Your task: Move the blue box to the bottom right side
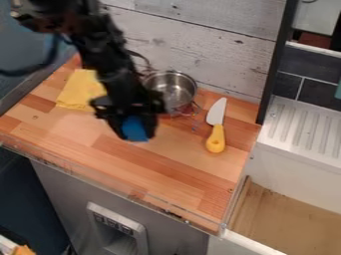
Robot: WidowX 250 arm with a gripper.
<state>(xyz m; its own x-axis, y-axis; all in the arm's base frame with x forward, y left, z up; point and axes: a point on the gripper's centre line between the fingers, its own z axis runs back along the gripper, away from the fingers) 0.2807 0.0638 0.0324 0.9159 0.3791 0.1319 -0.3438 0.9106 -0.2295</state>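
The black gripper (136,130) hangs over the middle-left of the wooden counter, with the blue box (135,129) between its two fingers, one on either side of it. The box's blue face points toward the camera, and its upper part is hidden by the gripper. Whether the box touches the counter (166,184) I cannot tell.
Behind and right of the gripper stands a metal pot (174,88). A knife with a yellow handle (216,139) lies farther right, and a yellow cloth (79,90) lies at the left. A clear raised edge (100,184) borders the counter's front; a sink basin (286,219) is at the right.
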